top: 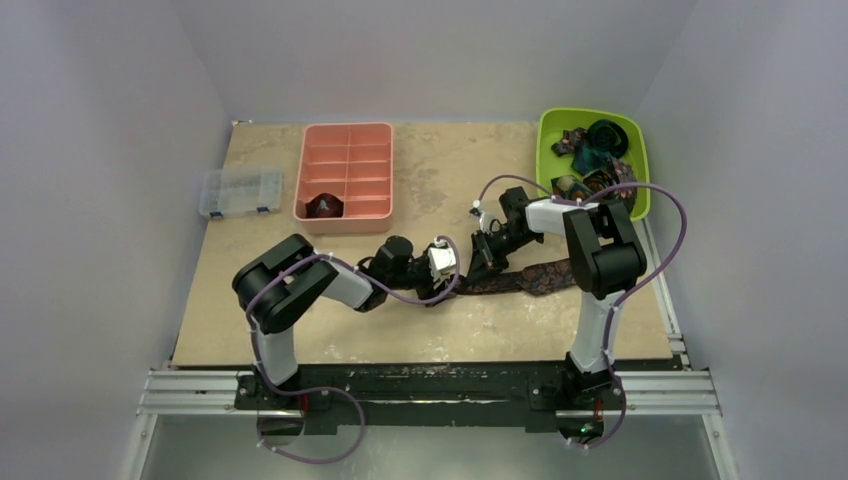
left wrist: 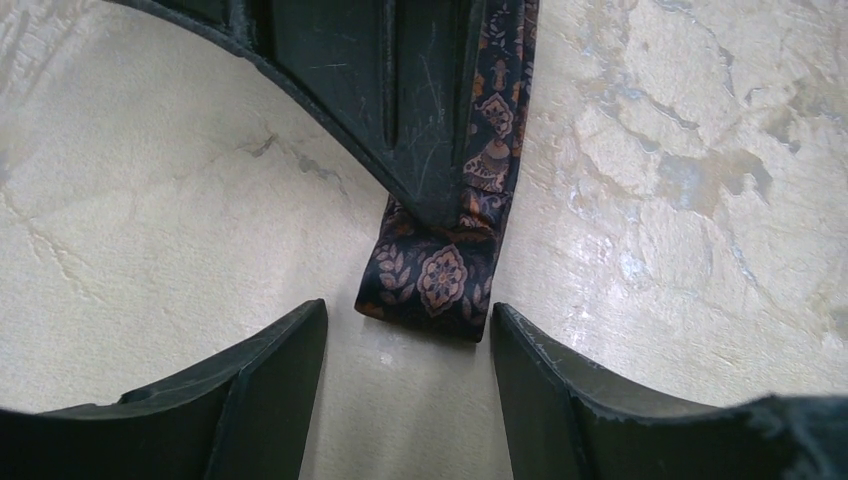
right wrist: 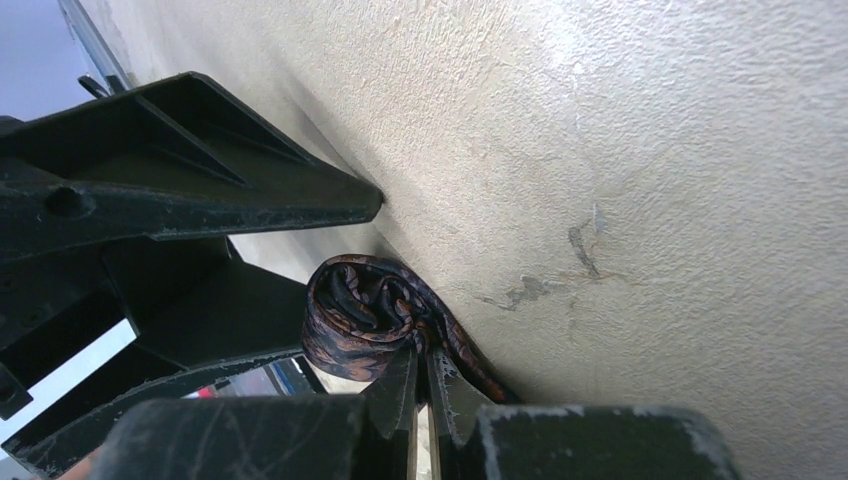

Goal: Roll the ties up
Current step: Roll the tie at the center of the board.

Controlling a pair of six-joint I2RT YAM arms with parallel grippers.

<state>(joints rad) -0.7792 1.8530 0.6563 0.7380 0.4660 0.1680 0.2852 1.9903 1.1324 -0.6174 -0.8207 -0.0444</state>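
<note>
Closest up are the left gripper [left wrist: 408, 385] and its dark fingers [left wrist: 270, 400]. They're spread open with nothing in them, one on each side of the folded end of the brown-maroon patterned tie [left wrist: 432, 280], which sits just past the tips. The right gripper [right wrist: 420, 375] is pinched tight on that same tie, and the end curls into a little loop right at its fingertips. From above, both grippers meet mid-table [top: 400, 330], and the rest of the tie lies flat, trailing off under the right arm. At the far right corner, the green bin [top: 560, 120] has a jumble of other ties [top: 600, 140] in it. The pink tray [top: 345, 130] has one rolled tie [top: 324, 206] in its near-left compartment, and a clear box [top: 238, 190] sits to its left.
</note>
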